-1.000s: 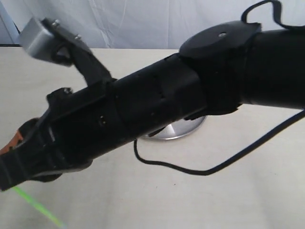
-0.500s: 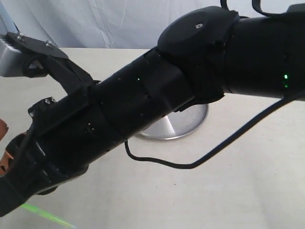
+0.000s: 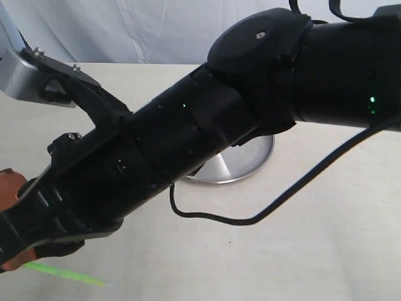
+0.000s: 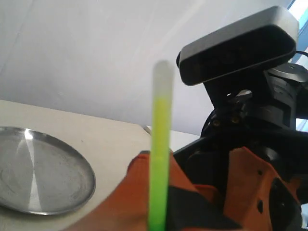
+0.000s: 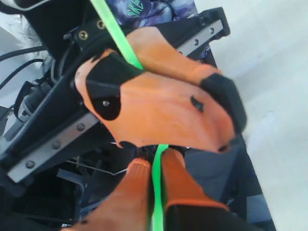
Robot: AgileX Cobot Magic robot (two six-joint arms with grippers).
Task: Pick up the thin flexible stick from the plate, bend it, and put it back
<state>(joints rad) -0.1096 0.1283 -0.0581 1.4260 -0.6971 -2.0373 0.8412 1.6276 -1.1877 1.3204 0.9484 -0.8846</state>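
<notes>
Both grippers hold the thin flexible stick (image 5: 157,192), a neon-green strand, in the air off to the left of the plate. In the right wrist view my right gripper (image 5: 156,161) is shut on it, and just beyond, the orange fingers of my left gripper (image 5: 159,106) clamp the same strand. The left wrist view shows the stick (image 4: 160,144) rising from my left gripper (image 4: 161,197). The steel plate (image 4: 38,178) lies bare on the table. From the exterior view my left arm hides most of the plate (image 3: 241,164); a blurred piece of stick (image 3: 62,274) shows low at the left.
My left arm's black forearm (image 3: 188,144) crosses the exterior view diagonally, and its cable (image 3: 250,219) loops down over the beige table (image 3: 282,263). The right wrist camera housing (image 4: 238,43) sits close to my left gripper. A white curtain (image 3: 156,31) hangs behind.
The left arm has turned and dipped slightly. The visible piece of stick has turned from a steep diagonal to nearly level. More orange finger shows at the left edge.
</notes>
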